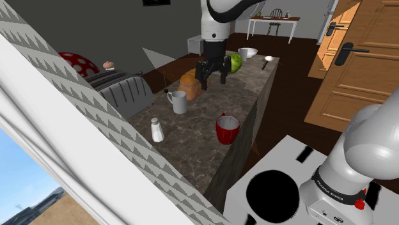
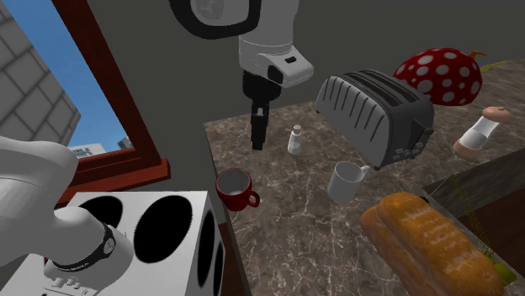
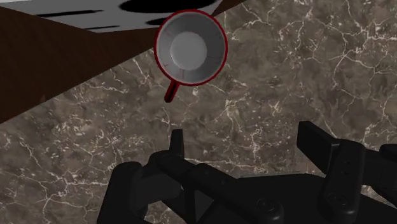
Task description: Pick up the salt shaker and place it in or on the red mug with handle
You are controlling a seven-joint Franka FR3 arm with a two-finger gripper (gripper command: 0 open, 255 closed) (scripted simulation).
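The salt shaker (image 1: 156,130) (image 2: 295,140) is small and white with a grey cap, upright on the dark marble counter (image 1: 192,137) beside the toaster. The red mug (image 1: 227,130) (image 2: 235,189) (image 3: 191,49), white inside, stands near the counter's edge by the stand, handle towards the counter's middle. My gripper (image 1: 214,82) (image 2: 257,139) (image 3: 245,143) hangs above the counter, open, with nothing between its fingers. In the second exterior view it is above and between mug and shaker, touching neither.
A white mug (image 1: 178,101) (image 2: 345,181), a grey toaster (image 1: 125,93) (image 2: 374,113), a loaf of bread (image 1: 190,84) (image 2: 429,240), a green fruit (image 1: 236,62) and a white bowl (image 1: 248,54) share the counter. A red spotted mushroom (image 2: 439,76) sits behind the toaster.
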